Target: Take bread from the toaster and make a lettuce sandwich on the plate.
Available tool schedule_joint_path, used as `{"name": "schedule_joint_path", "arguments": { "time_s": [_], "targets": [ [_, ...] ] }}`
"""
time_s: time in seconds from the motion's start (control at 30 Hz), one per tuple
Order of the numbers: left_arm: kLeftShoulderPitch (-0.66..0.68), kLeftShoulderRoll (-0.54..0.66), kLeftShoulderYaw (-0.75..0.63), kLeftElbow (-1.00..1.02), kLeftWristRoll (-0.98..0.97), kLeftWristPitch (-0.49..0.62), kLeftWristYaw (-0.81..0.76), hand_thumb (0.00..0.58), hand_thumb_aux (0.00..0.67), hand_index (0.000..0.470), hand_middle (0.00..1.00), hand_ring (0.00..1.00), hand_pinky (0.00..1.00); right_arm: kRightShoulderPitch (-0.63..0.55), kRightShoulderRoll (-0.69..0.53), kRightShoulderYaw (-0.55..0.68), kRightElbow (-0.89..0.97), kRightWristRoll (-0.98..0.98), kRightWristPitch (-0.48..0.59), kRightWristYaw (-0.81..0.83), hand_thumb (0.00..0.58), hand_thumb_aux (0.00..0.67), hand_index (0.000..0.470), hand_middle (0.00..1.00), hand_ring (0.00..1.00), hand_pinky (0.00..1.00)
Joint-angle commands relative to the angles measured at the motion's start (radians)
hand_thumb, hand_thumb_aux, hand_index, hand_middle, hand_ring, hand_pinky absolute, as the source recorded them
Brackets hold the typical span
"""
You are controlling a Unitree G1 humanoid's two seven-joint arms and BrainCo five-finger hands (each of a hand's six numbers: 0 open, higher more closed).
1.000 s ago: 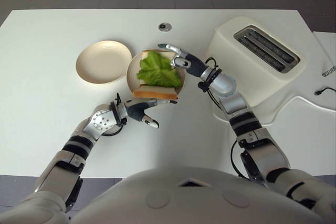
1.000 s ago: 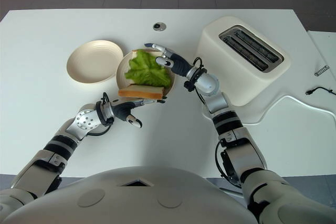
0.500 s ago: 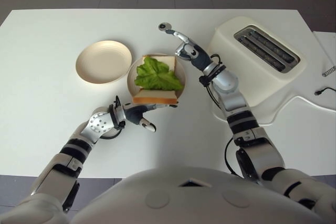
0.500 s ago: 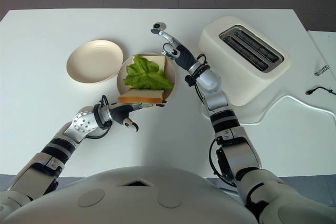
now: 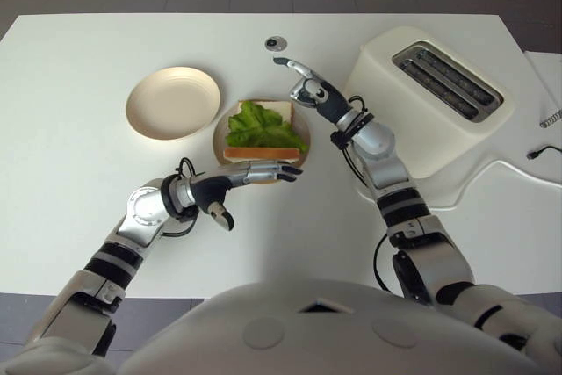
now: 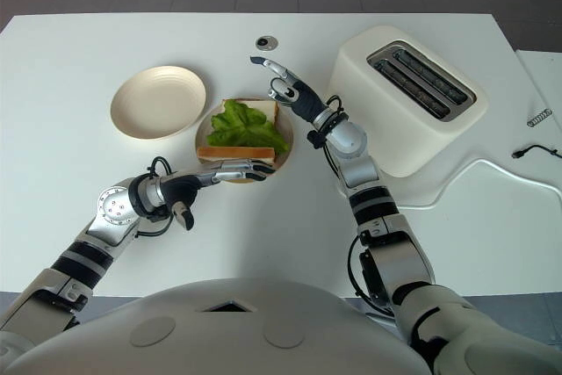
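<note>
Where the left hand (image 5: pixel 209 197) neared the work, its fingers (image 5: pixel 263 171) lay stretched out nearly straight along the near rim of the plate (image 5: pixel 218 135), hovering above the lower edge of the top bread slice (image 5: pixel 260 155). The thumb curled downward, apart from them, and nothing was clasped. The slice showed a brown crust and a pale, soft face, and sat at the plate's near side against the lettuce (image 5: pixel 262 126). The lettuce was crinkled and bright green, spread over a second slice (image 5: pixel 277 109) lying flat at the plate's far side. The right hand (image 5: pixel 314 94) hung just beyond the plate's far right edge, its fingers (image 5: pixel 290 64) curled in except the longest, which pointed away, holding nothing. A second round dish (image 5: pixel 173 103), cream and shallow, lay just left of the plate. The toaster (image 5: pixel 435 107), smooth, cream and round-cornered, stood well to the right, both slots upward. The white table (image 5: pixel 79 173) offered bare surface on the left and along the near edge. A small round fitting (image 5: pixel 276 42) sat beyond the right hand.
</note>
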Motion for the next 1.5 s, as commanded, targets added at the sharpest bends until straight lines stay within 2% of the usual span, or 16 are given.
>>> {"name": "schedule_joint_path", "arguments": {
  "time_s": [0.03, 0.07, 0.1, 0.13, 0.17, 0.33, 0.57, 0.73, 1.0, 1.1, 1.17, 1.23, 1.3, 1.4, 1.5],
  "targets": [
    [-0.018, -0.033, 0.049, -0.003, -0.042, 0.031, 0.002, 0.0, 0.0, 0.0, 0.0, 0.0, 0.0, 0.0, 0.039, -0.083, -0.072, 0.101, -0.055, -0.051, 0.0, 0.0, 0.0, 1.0, 1.0, 1.0],
    [-0.025, -0.048, 0.067, 0.005, -0.045, 0.034, 0.011, 0.0, 0.0, 0.0, 0.0, 0.0, 0.0, -0.001, 0.051, -0.106, -0.1, 0.126, -0.068, -0.069, 0.0, 0.0, 0.0, 1.0, 1.0, 1.0],
    [-0.034, -0.067, 0.089, 0.011, -0.056, 0.04, 0.023, 0.0, 0.0, 0.0, 0.0, 0.0, 0.0, -0.001, 0.058, -0.12, -0.117, 0.136, -0.079, -0.084, 0.0, 0.0, 0.0, 0.57, 0.57, 0.57],
    [-0.045, -0.089, 0.113, 0.012, -0.074, 0.055, 0.039, 0.0, 0.0, 0.0, 0.0, 0.0, 0.0, 0.0, 0.061, -0.125, -0.126, 0.139, -0.086, -0.092, 0.0, 0.0, 0.0, 0.36, 0.36, 0.36],
    [-0.059, -0.112, 0.14, 0.014, -0.093, 0.073, 0.061, 0.0, 0.0, 0.0, 0.0, 0.0, 0.0, 0.003, 0.065, -0.131, -0.135, 0.141, -0.095, -0.099, 0.0, 0.0, 0.0, 0.0, 0.0, 0.0],
    [-0.127, -0.199, 0.228, 0.127, 0.006, 0.103, 0.156, 0.0, 0.0, 0.0, 0.0, 0.0, 0.0, 0.019, 0.082, -0.165, -0.19, 0.177, -0.126, -0.127, 0.0, 0.0, 0.0, 0.0, 0.0, 0.0],
    [-0.158, -0.255, 0.253, 0.221, 0.099, 0.083, 0.193, 0.0, 0.0, 0.0, 0.0, 0.0, 0.0, 0.033, 0.082, -0.172, -0.214, 0.197, -0.121, -0.122, 0.0, 0.0, 0.0, 0.0, 0.0, 0.0],
    [-0.14, -0.264, 0.277, 0.168, -0.02, 0.101, 0.141, 0.0, 0.0, 0.0, 0.0, 0.0, 0.0, 0.046, 0.082, -0.154, -0.196, 0.193, -0.114, -0.098, 0.0, 0.0, 0.0, 0.0, 0.0, 0.0],
    [-0.194, -0.293, 0.442, 0.143, -0.185, 0.171, 0.175, 0.0, 0.0, 0.0, 0.0, 0.0, 0.0, 0.075, 0.086, -0.123, -0.177, 0.186, -0.118, -0.065, 0.0, 0.0, 0.0, 0.0, 0.0, 0.0],
    [-0.125, -0.283, 0.432, -0.012, -0.395, 0.27, 0.019, 0.0, 0.0, 0.0, 0.0, 0.0, 0.0, 0.073, 0.081, -0.125, -0.166, 0.188, -0.117, -0.062, 0.0, 0.0, 0.0, 0.0, 0.0, 0.0],
    [-0.032, -0.253, 0.377, -0.135, -0.495, 0.319, -0.162, 0.0, 0.0, 0.0, 0.0, 0.0, 0.0, 0.069, 0.078, -0.128, -0.161, 0.189, -0.111, -0.062, 0.0, 0.0, 0.0, 0.0, 0.0, 0.0],
    [0.047, -0.221, 0.316, -0.19, -0.495, 0.321, -0.325, 0.0, 0.0, 0.0, 0.0, 0.0, 0.0, 0.067, 0.078, -0.13, -0.161, 0.198, -0.098, -0.059, 0.0, 0.0, 0.0, 0.0, 0.0, 0.0],
    [0.079, -0.216, 0.285, -0.182, -0.454, 0.307, -0.41, 0.0, 0.0, 0.0, 0.0, 0.0, 0.0, 0.066, 0.078, -0.131, -0.161, 0.199, -0.092, -0.059, 0.0, 0.0, 0.0, 0.0, 0.0, 0.0],
    [0.086, -0.226, 0.273, -0.161, -0.419, 0.301, -0.469, 0.0, 0.0, 0.0, 0.0, 0.0, 0.0, 0.063, 0.077, -0.133, -0.152, 0.193, -0.086, -0.059, 0.0, 0.0, 0.0, 0.0, 0.0, 0.0],
    [0.07, -0.244, 0.27, -0.085, -0.315, 0.25, -0.474, 0.0, 0.0, 0.0, 0.0, 0.0, 0.0, 0.063, 0.075, -0.133, -0.148, 0.191, -0.084, -0.058, 0.0, 0.0, 0.0, 0.0, 0.0, 0.0]
  ]
}}
